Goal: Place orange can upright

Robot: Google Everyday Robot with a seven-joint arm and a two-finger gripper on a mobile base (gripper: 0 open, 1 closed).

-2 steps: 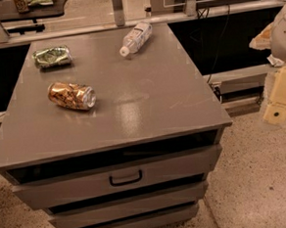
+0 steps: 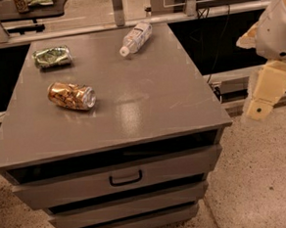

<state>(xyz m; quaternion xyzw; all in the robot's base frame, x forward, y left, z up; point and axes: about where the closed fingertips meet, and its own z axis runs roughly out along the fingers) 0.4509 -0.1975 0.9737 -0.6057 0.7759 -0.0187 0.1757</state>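
Note:
The orange can [image 2: 72, 95] lies on its side on the left part of the grey cabinet top [image 2: 146, 91], its silver top pointing right. My gripper [image 2: 255, 65] hangs off the cabinet's right edge, over the floor, well away from the can. Its beige fingers [image 2: 267, 88] stand apart and hold nothing.
A dented green-and-white can [image 2: 52, 56] lies at the back left of the top. A clear plastic bottle [image 2: 135, 38] with a white cap lies at the back middle. The cabinet has drawers [image 2: 125, 177] in front. Metal posts and a rail [image 2: 118, 10] stand behind it.
My gripper has shifted slightly left toward the cabinet's right edge. The cans and bottle have not moved.

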